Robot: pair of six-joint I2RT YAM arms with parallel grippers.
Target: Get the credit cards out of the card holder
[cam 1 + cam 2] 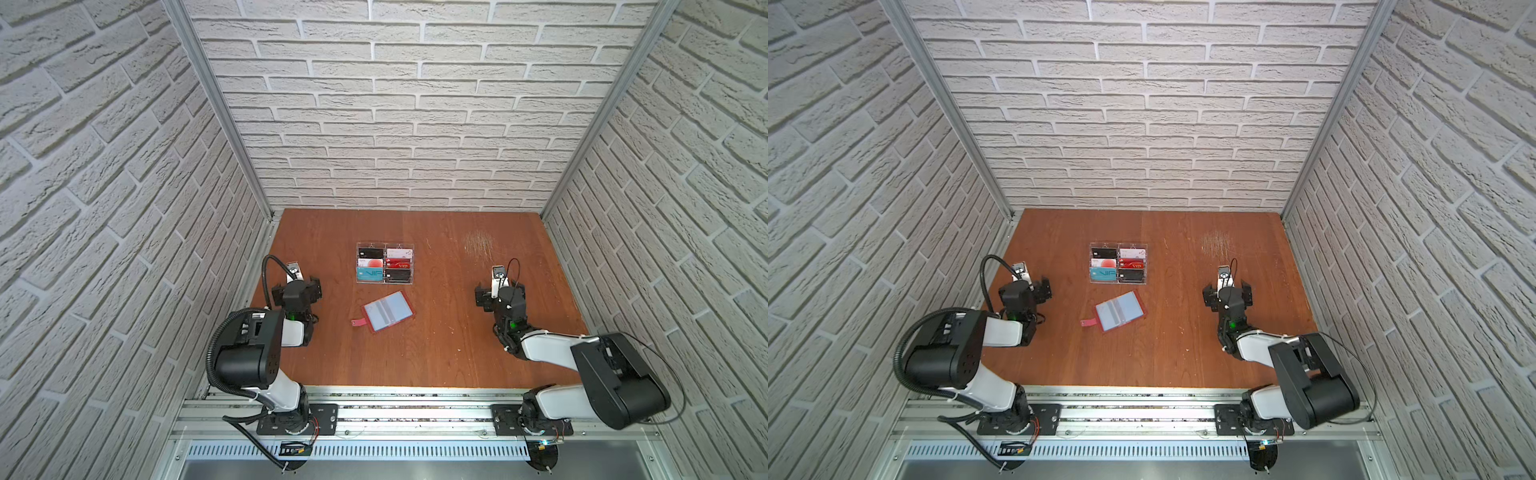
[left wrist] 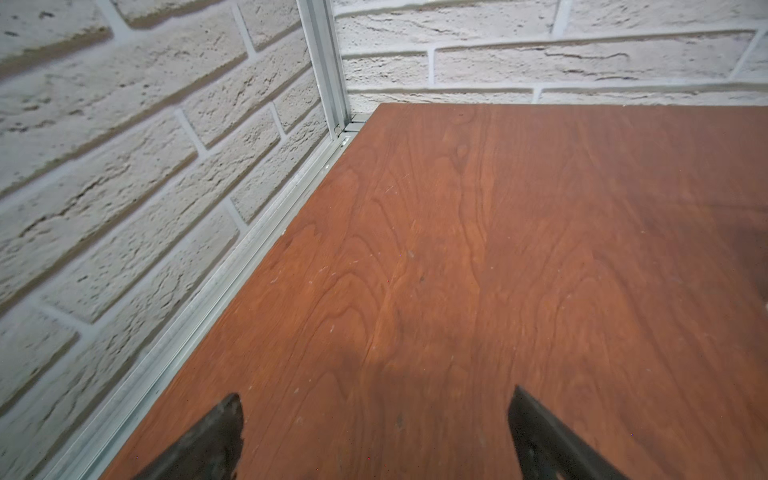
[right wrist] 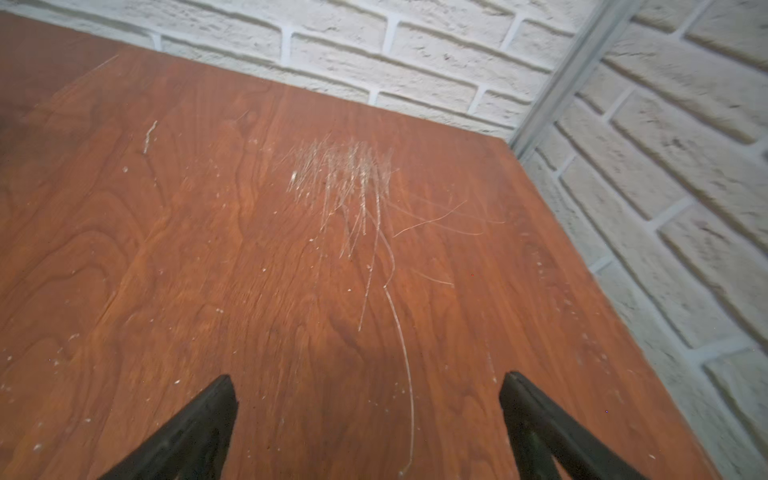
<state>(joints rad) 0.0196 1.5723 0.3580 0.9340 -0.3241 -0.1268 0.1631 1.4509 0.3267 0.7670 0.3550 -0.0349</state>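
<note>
One teal card (image 1: 369, 273) and one red card (image 1: 400, 264) read "VIP"; other print seemed too small. The left gripper (image 2: 376, 395) and right gripper (image 3: 368, 380) gaped, empty.

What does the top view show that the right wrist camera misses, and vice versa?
Only a top view shows the red booklet-style card holder lying open and the clear acrylic six-compartment tray beyond it. Only the right wrist view shows the empty gap inside the open right gripper. Both show the pale scratch patch on the reddish-brown wooden table.
</note>
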